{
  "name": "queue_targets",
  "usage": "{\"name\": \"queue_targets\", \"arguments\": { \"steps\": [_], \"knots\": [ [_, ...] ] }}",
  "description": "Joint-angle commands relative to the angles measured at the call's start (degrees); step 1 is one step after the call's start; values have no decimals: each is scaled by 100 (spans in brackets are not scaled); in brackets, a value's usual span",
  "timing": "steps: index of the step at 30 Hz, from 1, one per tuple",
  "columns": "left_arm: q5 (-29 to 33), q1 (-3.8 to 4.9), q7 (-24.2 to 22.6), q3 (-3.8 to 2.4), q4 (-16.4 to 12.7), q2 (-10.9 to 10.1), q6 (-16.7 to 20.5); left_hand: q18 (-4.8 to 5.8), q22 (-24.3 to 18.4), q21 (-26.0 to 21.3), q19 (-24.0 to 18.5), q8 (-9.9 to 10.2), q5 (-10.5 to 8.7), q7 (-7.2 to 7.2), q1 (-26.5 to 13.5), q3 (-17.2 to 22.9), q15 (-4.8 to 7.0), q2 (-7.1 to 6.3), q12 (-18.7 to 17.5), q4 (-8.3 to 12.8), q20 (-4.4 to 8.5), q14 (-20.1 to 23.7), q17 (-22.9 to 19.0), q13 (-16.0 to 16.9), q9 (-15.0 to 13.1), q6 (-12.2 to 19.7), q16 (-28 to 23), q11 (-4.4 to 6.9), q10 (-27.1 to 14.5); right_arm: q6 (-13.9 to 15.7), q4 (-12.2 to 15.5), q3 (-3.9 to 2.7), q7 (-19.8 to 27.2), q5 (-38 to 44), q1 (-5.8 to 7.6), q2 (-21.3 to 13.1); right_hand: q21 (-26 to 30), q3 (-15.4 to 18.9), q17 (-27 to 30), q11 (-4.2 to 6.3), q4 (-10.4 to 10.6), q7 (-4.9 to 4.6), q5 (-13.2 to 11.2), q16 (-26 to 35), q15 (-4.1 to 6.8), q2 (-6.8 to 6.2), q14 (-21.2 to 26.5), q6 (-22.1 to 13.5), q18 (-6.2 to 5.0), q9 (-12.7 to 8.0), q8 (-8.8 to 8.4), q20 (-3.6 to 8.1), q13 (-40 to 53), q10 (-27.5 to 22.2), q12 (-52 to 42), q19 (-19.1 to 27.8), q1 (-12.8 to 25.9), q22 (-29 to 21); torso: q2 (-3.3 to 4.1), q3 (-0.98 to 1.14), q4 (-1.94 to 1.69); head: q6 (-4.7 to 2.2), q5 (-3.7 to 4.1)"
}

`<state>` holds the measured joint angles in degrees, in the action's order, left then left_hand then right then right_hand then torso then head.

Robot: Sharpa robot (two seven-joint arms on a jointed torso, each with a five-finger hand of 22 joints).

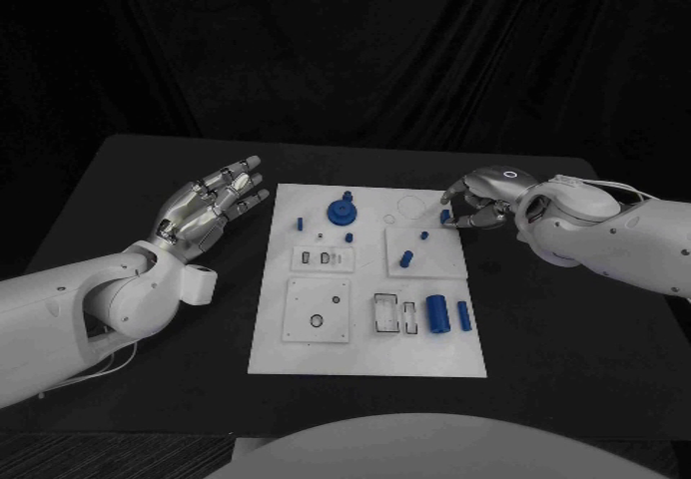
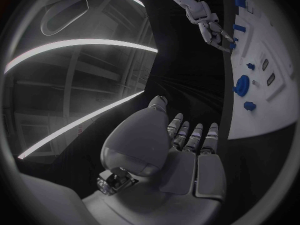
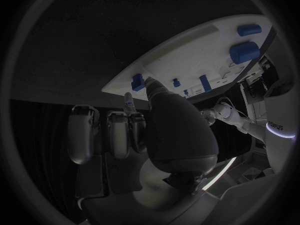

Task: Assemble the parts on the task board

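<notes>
While our right silver hand [image 1: 475,207] curls over a small blue peg [image 1: 445,216] at the white plastic task board's [image 1: 367,354] two o'clock edge, we cannot tell whether it grips it; a loose pinch could knock it off. Our left silver hand [image 1: 212,205] hovers released, fingers spread, at ten o'clock.

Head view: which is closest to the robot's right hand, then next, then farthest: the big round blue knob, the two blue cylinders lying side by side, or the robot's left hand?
From the right hand:
1. Two blue cylinders, board's near right.
2. Big round blue knob, board's far middle.
3. Left hand, off the board's left side.
</notes>
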<state>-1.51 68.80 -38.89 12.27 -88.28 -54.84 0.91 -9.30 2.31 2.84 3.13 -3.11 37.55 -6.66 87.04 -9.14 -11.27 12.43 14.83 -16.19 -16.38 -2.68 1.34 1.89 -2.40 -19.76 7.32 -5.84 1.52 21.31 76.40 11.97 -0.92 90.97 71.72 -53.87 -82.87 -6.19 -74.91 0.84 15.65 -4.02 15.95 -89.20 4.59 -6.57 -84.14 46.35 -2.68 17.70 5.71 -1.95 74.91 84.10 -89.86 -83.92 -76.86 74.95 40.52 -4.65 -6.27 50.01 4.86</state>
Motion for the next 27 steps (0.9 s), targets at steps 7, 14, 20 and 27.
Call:
{"name": "queue_targets", "arguments": {
  "steps": [7, 14, 20, 27],
  "knots": [
    [-4, -10, -780, -5, -2, -6, -84, -5, 5, 35, 21, 35, 17, 4, 57, 33, -23, -16, 8, -10, -28, 1, 8, 4, 9, 38, 20, -37, 4, -42, -9, -2, -130, 12, -21, 4, 41, -16, -1304, 23, -31, -5, 103, 26, 20, 28, -541, 143, 67, 37, 100, 23, 1509, 590, -14, -190, -80, 1183, 0, -5, -1, -1, -1],
    [-4, -14, -777, -5, 1, -3, -90, -5, 5, 35, 21, 35, 17, 4, 57, 33, -23, -16, 8, -10, -28, 1, 8, 4, 9, 38, 20, -37, 4, -22, -14, -2, -135, 12, -25, 18, 44, -8, -1302, 25, -48, -2, 106, 27, 21, 43, -541, 304, 67, 99, 210, 24, 1509, 590, -14, -193, -92, 1189, -3, 2, -1, -1, 3],
    [-4, -18, -771, -5, 2, 4, -102, -5, 5, 35, 21, 35, 17, 4, 57, 33, -23, -16, 8, -10, -28, 1, 8, 4, 9, 38, 20, -37, 4, -16, -41, -2, -152, 12, -32, 40, 53, -5, -1296, 25, -51, -4, 104, 30, 21, 59, -539, 373, 66, 133, 270, 25, 1509, 590, -14, -190, -91, 1188, -2, 2, -1, -1, 1],
    [-4, -21, -765, -5, 1, 2, -109, -5, 5, 35, 21, 35, 17, 4, 57, 33, -23, -16, 8, -10, -28, 1, 8, 4, 9, 38, 20, -37, 4, -20, -63, -2, -158, 12, -65, 69, 65, -8, -1290, 24, -62, -4, 106, 33, 20, 79, -538, 435, 63, 165, 327, 25, 1509, 590, -14, -185, -101, 1186, 2, -1, -4, -1, 4]
  ]
}}
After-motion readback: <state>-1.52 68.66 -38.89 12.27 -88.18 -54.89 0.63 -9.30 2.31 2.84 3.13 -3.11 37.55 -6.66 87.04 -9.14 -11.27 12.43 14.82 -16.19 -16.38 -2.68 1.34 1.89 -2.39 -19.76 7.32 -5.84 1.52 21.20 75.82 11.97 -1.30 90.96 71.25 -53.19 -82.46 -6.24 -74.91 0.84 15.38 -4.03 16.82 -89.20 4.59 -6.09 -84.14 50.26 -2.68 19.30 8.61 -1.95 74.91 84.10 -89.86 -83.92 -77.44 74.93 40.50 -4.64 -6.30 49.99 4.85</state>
